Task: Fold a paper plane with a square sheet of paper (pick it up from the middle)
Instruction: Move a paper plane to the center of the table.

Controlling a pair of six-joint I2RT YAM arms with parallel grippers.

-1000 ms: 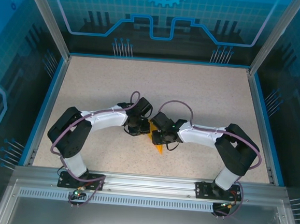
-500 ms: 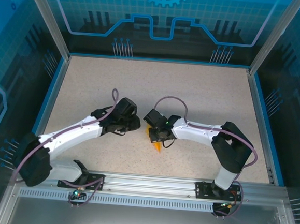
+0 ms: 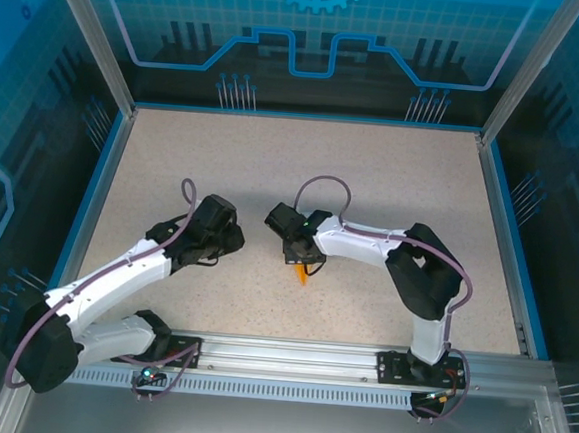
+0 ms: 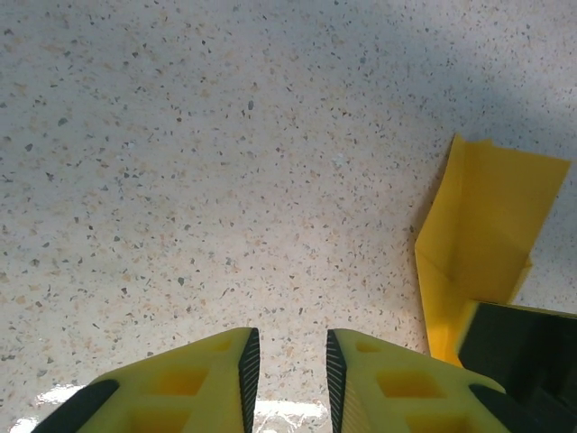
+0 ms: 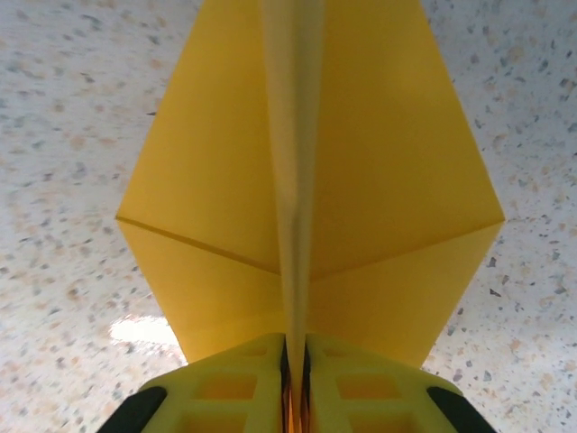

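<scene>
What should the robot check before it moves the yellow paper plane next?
1. Right pincer shut on the paper plane's middle ridge: ok.
2. Wings spread to both sides of the ridge: ok.
3. Left pincer holding nothing, jaws slightly apart: ok.
4. Left pincer apart from the plane: ok.
5. Plane lifted off the table: cannot tell.

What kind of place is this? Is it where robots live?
Probably a robot test booth in a lab: left arm and right arm bolted to a metal rail, a speckled table, blue see-through walls around.
</scene>
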